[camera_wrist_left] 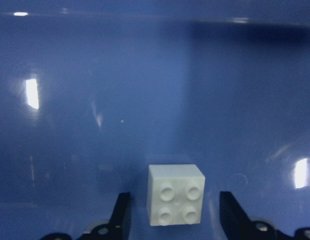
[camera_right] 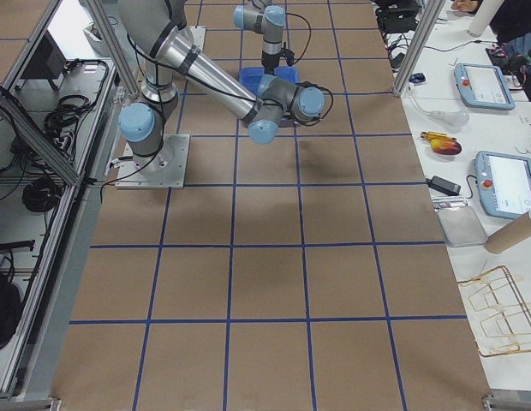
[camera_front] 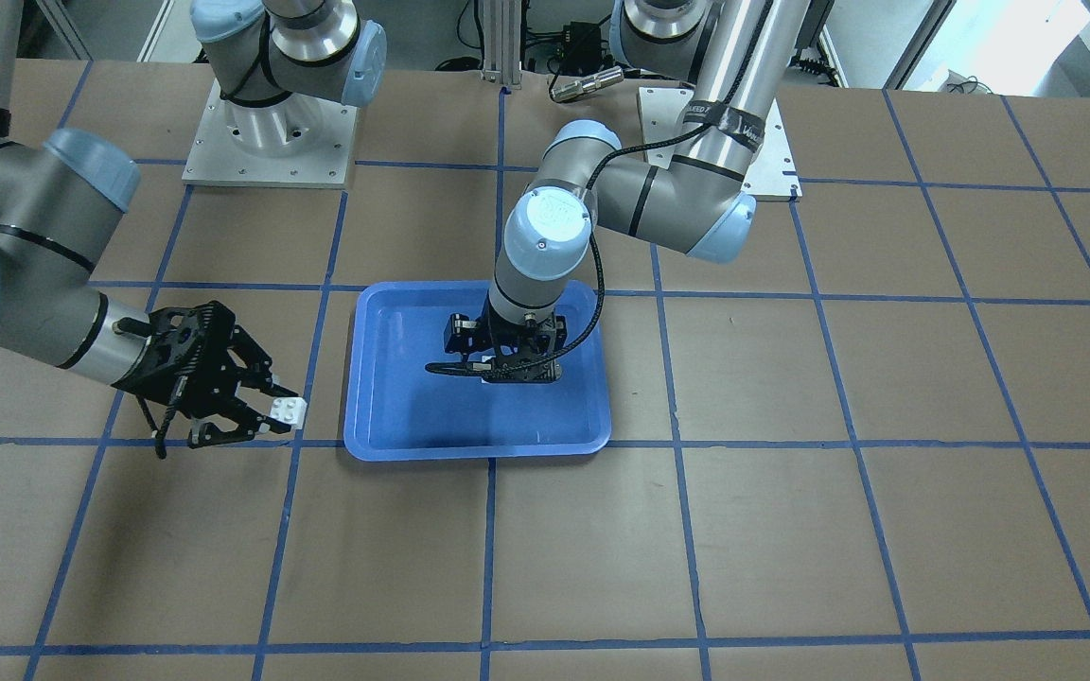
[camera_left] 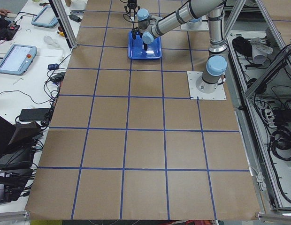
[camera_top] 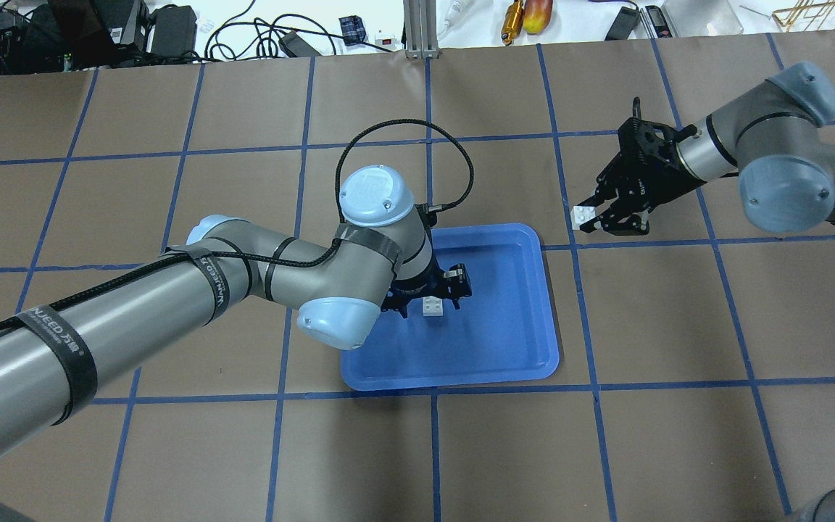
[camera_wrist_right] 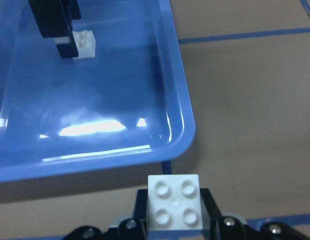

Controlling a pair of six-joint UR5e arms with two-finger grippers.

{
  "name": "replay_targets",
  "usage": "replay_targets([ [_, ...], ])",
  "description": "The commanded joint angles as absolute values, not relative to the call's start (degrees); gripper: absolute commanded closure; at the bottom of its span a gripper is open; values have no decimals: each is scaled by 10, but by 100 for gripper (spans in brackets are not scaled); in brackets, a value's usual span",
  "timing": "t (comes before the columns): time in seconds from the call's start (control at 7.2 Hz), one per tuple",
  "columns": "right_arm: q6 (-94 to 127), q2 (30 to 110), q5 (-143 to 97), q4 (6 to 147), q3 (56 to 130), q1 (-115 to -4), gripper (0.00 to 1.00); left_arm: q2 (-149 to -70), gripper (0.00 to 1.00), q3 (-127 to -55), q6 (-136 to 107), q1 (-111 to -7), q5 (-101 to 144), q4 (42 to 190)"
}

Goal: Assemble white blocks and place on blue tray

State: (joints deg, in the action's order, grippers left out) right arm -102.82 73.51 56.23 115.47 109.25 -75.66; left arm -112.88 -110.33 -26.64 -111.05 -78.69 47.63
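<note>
The blue tray (camera_front: pixel 394 416) lies at the table's middle and also shows in the overhead view (camera_top: pixel 512 333). One white block (camera_top: pixel 432 307) rests studs up on the tray floor. My left gripper (camera_top: pixel 428 301) points down over it. In the left wrist view the fingers (camera_wrist_left: pixel 122 215) stand open on either side of this block (camera_wrist_left: pixel 175 200), with gaps on both sides. My right gripper (camera_front: pixel 275 416) is shut on the second white block (camera_front: pixel 288 410), held studs up just outside the tray's rim. That block shows in the right wrist view (camera_wrist_right: pixel 174 200) before the tray (camera_wrist_right: pixel 145 125).
The table is brown with a blue tape grid. Both arm base plates (camera_front: pixel 271 142) stand on the robot's side. Cables, tools and boxes (camera_top: pixel 280 36) lie beyond the table's far edge. The left arm's wrist (camera_top: pixel 330 319) overhangs the tray's edge.
</note>
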Motion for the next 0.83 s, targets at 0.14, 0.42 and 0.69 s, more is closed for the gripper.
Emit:
replay_targets([
  [0.14,-916,766,556,1237,1147,-860,88,-1100,34,-1107,-262,-1010,-685,498],
  [0.42,-826,755,581,1357,1169,-947,87,-1098,100,-1121,-254,-998,-682,498],
  [0.69,-795,745,596,1437,1224,-969,87,-1101,100,-1136,-256,-998,-680,490],
])
